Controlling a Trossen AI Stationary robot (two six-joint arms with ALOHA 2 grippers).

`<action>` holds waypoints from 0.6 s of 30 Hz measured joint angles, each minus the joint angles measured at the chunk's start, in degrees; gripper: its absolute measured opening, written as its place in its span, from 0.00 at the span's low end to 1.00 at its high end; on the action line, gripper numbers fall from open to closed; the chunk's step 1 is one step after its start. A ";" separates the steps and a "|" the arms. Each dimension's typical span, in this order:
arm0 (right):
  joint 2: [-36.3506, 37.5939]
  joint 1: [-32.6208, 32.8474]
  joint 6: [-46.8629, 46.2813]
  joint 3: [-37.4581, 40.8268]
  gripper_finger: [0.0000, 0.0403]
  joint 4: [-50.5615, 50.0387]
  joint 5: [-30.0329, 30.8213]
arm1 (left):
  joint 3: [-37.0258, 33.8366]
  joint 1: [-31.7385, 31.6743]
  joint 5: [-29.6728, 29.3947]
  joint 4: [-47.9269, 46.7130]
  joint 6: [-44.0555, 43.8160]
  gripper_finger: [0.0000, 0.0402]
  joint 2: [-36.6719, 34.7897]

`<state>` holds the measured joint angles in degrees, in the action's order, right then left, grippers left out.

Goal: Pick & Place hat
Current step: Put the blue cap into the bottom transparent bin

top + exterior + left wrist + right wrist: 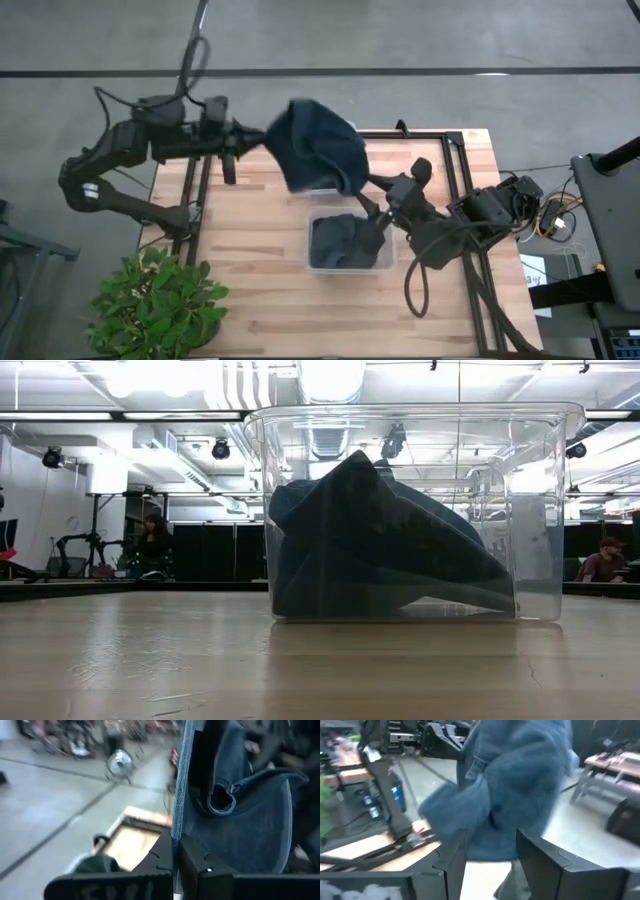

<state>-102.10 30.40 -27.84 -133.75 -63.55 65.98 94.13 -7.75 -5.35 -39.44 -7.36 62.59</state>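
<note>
Dark blue denim hat [318,148] held up in the air between both arms, over the far edge of the light wooden table [250,300].

The left gripper [262,141] is clamped on the hat's edge; the right gripper [358,180] is near its other side. Just below, a clear plastic bin [385,262] holds another dark blue cloth [338,245].

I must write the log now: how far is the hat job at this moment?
Done, it seems: one dark blue hat lies inside the clear bin. In hand: a second blue hat hangs in the air above the table's far edge, held by the left gripper. Left: lowering it into the bin and releasing.
</note>
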 joint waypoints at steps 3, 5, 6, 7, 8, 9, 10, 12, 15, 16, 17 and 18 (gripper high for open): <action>-0.20 0.19 4.74 0.00 0.41 3.29 3.53 | 0.00 -0.52 -4.77 3.33 -2.41 0.01 -0.84; -0.30 0.40 9.30 0.02 0.41 6.36 5.41 | -0.02 -0.65 -8.52 5.96 -3.84 0.01 -1.18; -0.38 0.40 11.60 0.04 0.41 8.20 5.75 | -0.02 -0.67 -10.39 6.50 -3.98 0.01 -1.43; -0.39 0.42 13.69 0.04 0.41 9.90 5.88 | -0.02 -0.67 -12.44 6.72 -3.99 0.01 -1.66; -0.39 0.41 15.59 0.04 0.41 11.46 5.90 | -0.02 -0.67 -14.31 7.34 -4.22 0.01 -1.82; -0.39 0.38 17.38 0.04 0.40 12.94 6.02 | -0.02 -0.67 -15.97 8.66 -5.10 0.01 -1.93; -0.39 0.36 19.04 0.04 0.40 14.29 6.08 | -0.02 -0.67 -16.85 10.38 -6.21 0.01 -1.99; -0.39 0.20 21.93 0.04 0.40 16.84 6.09 | -0.04 -0.67 -16.83 14.45 -6.78 0.01 -1.99; -0.39 -0.64 25.28 0.04 0.40 20.21 6.07 | -0.12 -0.65 -13.85 21.84 -6.98 0.01 -1.67; -0.39 -1.05 25.93 0.04 0.40 21.10 6.07 | -0.22 -0.65 -12.70 23.98 -7.57 0.01 -1.47; -0.39 -1.46 26.59 0.04 0.40 22.02 6.10 | -0.41 -0.65 -11.73 25.98 -8.73 0.01 -1.24; -0.39 -1.82 27.56 0.11 0.40 23.33 6.09 | -0.60 -0.65 -10.65 28.10 -10.33 0.02 -0.94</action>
<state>-102.50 28.58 -0.27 -133.64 -40.22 72.07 93.53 -8.40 -16.00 -11.35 -17.68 61.65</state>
